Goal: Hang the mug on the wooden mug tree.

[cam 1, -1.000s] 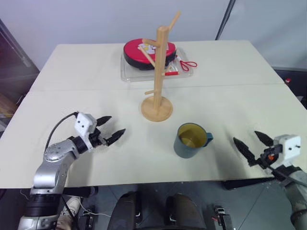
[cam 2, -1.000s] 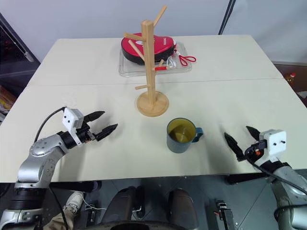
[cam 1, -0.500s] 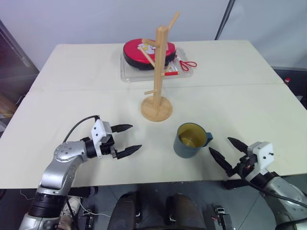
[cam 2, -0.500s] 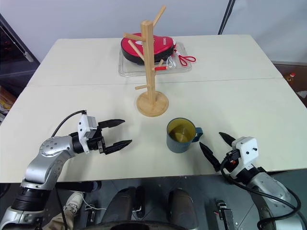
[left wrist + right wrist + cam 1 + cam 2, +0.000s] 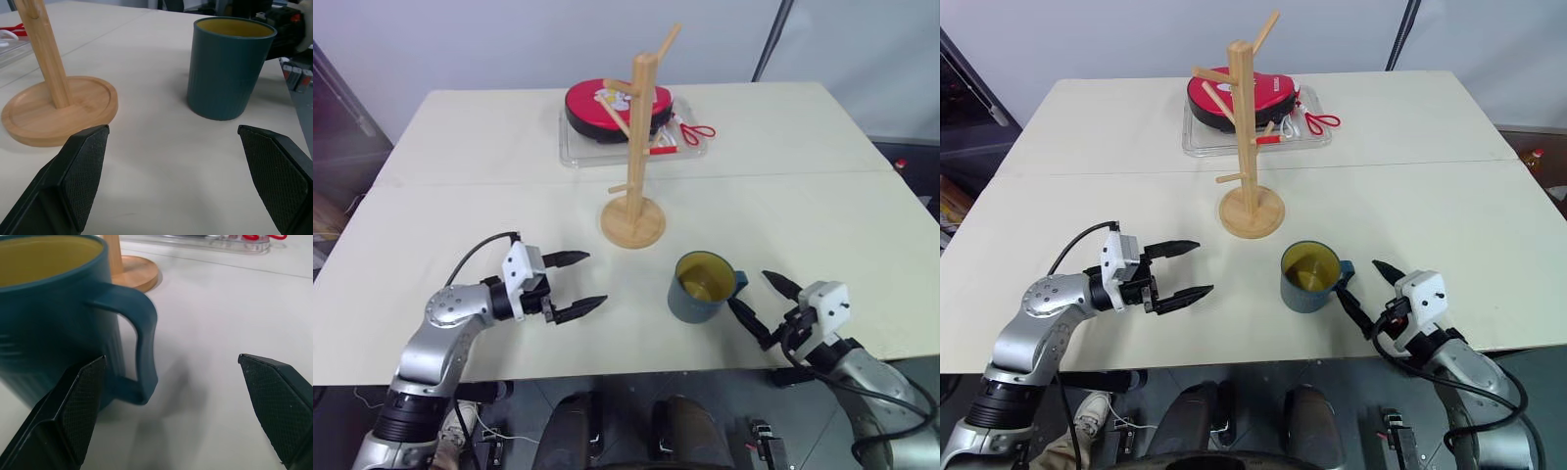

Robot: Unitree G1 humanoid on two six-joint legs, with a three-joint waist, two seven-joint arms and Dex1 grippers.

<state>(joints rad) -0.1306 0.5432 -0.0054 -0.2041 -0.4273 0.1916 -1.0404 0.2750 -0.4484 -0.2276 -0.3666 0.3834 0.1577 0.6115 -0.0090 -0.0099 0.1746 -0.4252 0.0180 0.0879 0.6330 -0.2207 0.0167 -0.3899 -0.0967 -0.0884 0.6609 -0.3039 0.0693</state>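
The mug (image 5: pixel 702 287) stands upright on the worktop (image 5: pixel 822 196) just in front of the tree (image 5: pixel 637 147), handle toward my right end effector (image 5: pixel 762 301), released and nearing it to grasp; my left end effector (image 5: pixel 570 284) waits released, well apart.

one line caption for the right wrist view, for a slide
Open right tool beside the handle of the upright teal mug, wooden mug tree base behind it on the table.

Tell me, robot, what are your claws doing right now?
Both claws open: right claw beside the mug's handle, left claw apart. Mug upright on table, unheld. Mug tree pegs free, nothing in between.
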